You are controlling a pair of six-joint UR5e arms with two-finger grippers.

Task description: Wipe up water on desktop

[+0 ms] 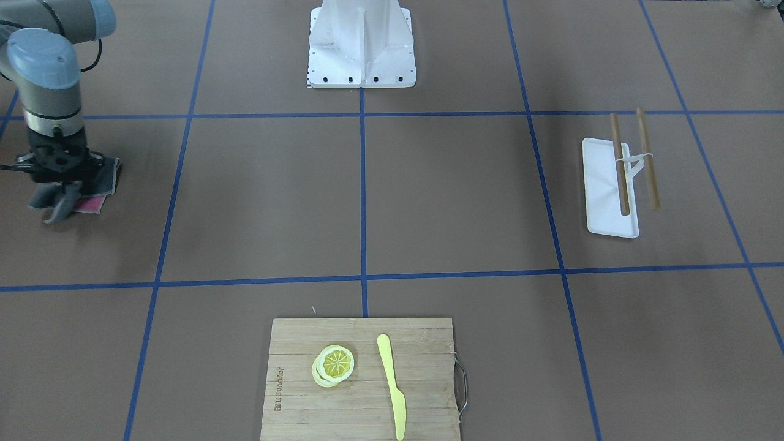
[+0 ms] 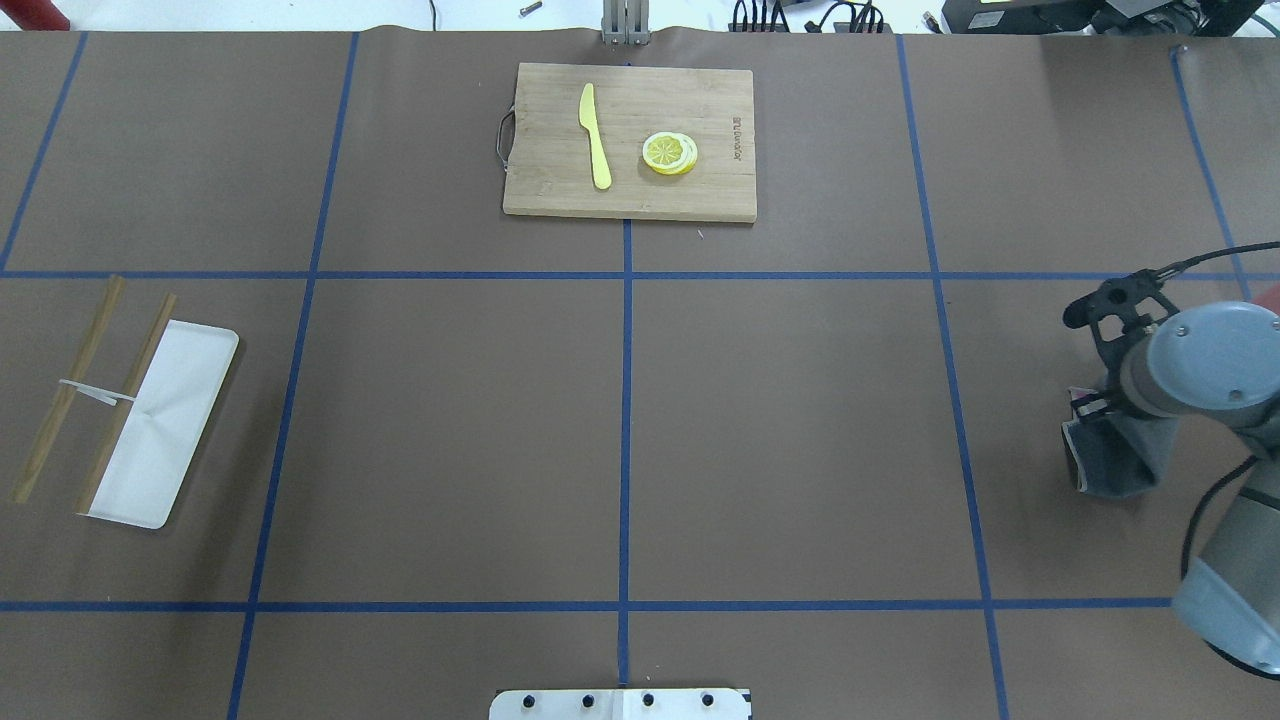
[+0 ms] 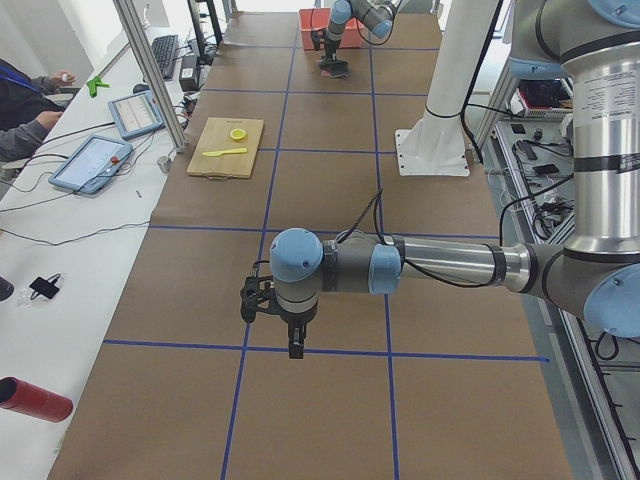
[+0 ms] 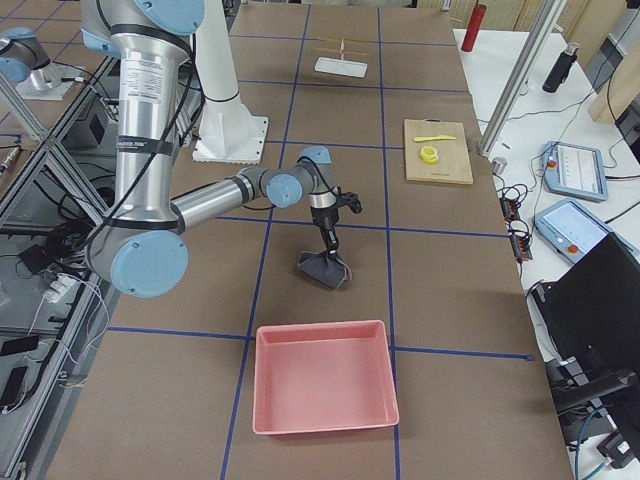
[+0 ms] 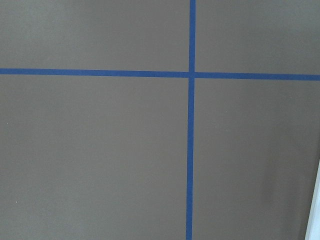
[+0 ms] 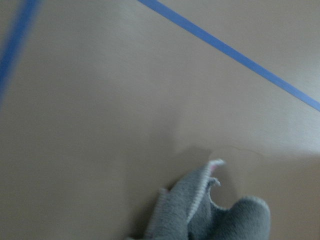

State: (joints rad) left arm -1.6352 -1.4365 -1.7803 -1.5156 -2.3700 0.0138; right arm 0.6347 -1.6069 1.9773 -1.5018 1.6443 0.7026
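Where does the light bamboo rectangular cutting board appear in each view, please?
Exterior front-facing: bamboo cutting board bottom centre.
Overhead exterior: top centre.
Exterior left: upper left.
Exterior right: upper right.
Left wrist-mounted: absent.
Right wrist-mounted: absent.
Shared landmark: yellow plastic knife lying on it.

Far centre: bamboo cutting board [image 2: 560, 185], yellow knife [image 2: 594, 135] left of lemon slices [image 2: 669, 153] on it. Left side: white tray [image 2: 175, 440], wooden chopsticks [image 2: 47, 440], one along its left edge. Right end: pink bin [image 4: 320, 385].
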